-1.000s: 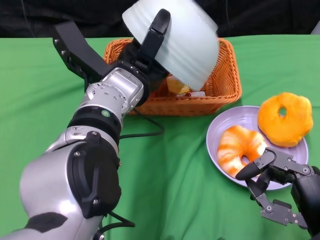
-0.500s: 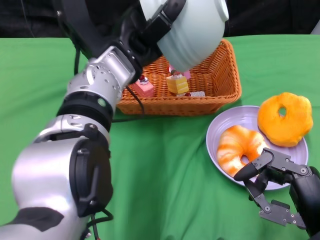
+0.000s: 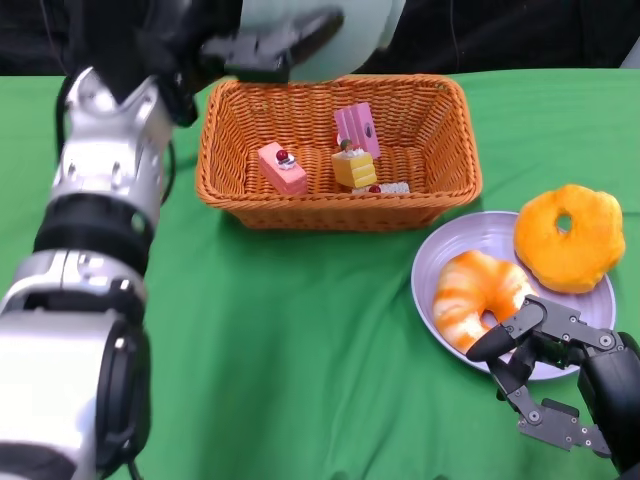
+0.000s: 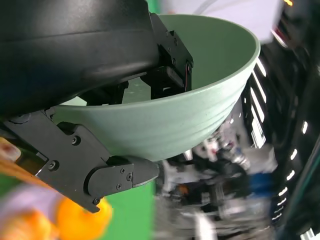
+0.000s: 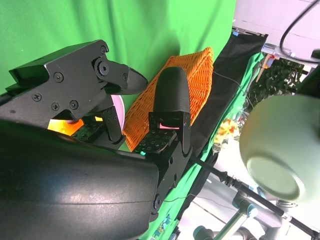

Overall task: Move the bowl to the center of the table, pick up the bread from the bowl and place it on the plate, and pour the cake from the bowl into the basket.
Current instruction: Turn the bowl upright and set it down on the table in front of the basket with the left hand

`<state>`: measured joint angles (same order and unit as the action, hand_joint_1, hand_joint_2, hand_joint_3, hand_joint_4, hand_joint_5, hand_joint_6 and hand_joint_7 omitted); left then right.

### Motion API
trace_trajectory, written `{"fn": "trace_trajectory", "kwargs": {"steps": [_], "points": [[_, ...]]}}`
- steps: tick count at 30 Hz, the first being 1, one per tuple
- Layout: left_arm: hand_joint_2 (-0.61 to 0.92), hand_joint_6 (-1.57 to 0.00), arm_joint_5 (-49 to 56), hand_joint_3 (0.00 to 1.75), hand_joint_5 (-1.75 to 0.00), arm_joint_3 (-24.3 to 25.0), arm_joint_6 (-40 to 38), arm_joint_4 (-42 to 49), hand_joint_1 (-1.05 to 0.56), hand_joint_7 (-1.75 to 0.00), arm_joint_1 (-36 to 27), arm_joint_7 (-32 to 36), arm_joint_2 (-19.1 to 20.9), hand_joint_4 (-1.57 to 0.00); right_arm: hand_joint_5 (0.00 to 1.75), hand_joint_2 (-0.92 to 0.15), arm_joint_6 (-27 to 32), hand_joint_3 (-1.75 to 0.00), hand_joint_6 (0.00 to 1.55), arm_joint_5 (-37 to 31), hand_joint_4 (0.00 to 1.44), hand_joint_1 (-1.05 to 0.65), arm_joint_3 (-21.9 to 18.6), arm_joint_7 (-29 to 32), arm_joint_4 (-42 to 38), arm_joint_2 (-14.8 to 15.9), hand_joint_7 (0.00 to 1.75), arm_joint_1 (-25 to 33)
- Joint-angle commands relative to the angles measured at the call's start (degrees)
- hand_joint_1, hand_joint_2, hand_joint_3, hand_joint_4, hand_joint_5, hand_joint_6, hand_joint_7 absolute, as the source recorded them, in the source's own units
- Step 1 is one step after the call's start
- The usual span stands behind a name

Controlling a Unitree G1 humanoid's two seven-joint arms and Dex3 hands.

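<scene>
My left hand [image 3: 268, 45] grips the pale green bowl [image 3: 320, 30] by its rim, raised above the back left corner of the orange wicker basket [image 3: 335, 210]; the bowl [image 4: 165, 105] looks empty inside in the left wrist view. Several cake pieces lie in the basket: a pink slice [image 3: 283, 168], a yellow piece [image 3: 354, 167] and a tall pink one [image 3: 358, 128]. The lilac plate [image 3: 450, 250] at the right carries a striped croissant bread [image 3: 478, 295] and an orange ring-shaped bread [image 3: 570, 236]. My right hand [image 3: 555, 385] rests closed by the plate's front edge, holding nothing.
Green cloth covers the table, with open room in front of the basket. My left forearm [image 3: 95, 230] runs up the left side of the head view. A dark backdrop lies behind the table's far edge.
My left hand has lifted the bowl up and back to the left, away from over the basket. The cake pieces now show in the basket. The right hand has stayed put.
</scene>
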<state>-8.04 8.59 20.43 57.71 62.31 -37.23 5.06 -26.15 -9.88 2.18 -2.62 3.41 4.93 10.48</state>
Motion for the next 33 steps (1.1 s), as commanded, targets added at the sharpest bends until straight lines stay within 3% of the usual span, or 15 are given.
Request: {"fn": "trace_trajectory", "kwargs": {"steps": [1,6,12,16,20,26,29,33], "points": [[0.58,-0.73,5.3,1.10,-1.75,-3.8,17.3,-3.4,-0.15,-1.48,-6.6,-1.1,4.4,-0.82,1.55,-0.69,-0.5,-0.75,0.75,0.9,0.77,-0.03,-1.0,0.7,0.8,0.5,1.20,0.0],[0.56,-0.77,10.6,1.09,-1.71,-6.5,32.3,-2.4,-0.12,-1.40,-12.2,2.3,8.1,-0.84,1.52,-0.68,-0.1,-0.78,0.75,1.2,0.78,-0.02,-0.9,0.7,1.5,0.2,1.20,0.3],[0.53,-0.76,14.5,1.11,-1.69,-7.8,41.9,-0.8,-0.07,-1.39,-16.9,6.8,11.5,-0.80,1.51,-0.67,0.4,-0.81,0.75,0.8,0.77,-0.02,-0.8,0.8,2.2,0.2,1.20,0.6],[0.51,-0.82,22.2,1.12,-1.61,-7.6,52.1,-0.6,-0.06,-1.26,-20.9,15.5,15.3,-0.82,1.50,-0.65,-0.4,-0.82,0.75,1.1,0.77,-0.02,-0.6,0.8,1.8,0.1,1.20,0.4],[0.49,-0.86,29.0,1.16,-1.59,-7.6,56.5,-0.3,-0.06,-1.20,-22.4,22.8,17.3,-0.84,1.48,-0.65,-0.9,-0.83,0.75,1.1,0.78,-0.02,-0.7,1.0,1.3,0.1,1.19,0.2],[0.47,-0.88,46.3,1.17,-1.60,-7.7,59.5,-2.0,-0.07,-1.21,-24.4,40.0,21.2,-0.88,1.49,-0.64,-0.2,-0.83,0.76,0.7,0.79,-0.05,-0.7,1.1,1.2,0.4,1.18,-0.1],[0.44,-0.82,62.9,1.09,-1.64,-12.1,56.6,-5.5,-0.02,-1.35,-27.9,58.1,26.1,-0.84,1.48,-0.64,-0.5,-0.83,0.76,1.0,0.79,-0.04,-0.9,1.1,1.0,0.5,1.18,-0.3],[0.47,-0.88,73.6,0.97,-1.64,-20.1,52.0,-5.6,-0.02,-1.27,-28.4,74.1,29.1,-0.85,1.47,-0.64,-0.9,-0.83,0.76,1.6,0.79,-0.03,-1.1,0.8,0.5,0.7,1.18,-0.4]]}}
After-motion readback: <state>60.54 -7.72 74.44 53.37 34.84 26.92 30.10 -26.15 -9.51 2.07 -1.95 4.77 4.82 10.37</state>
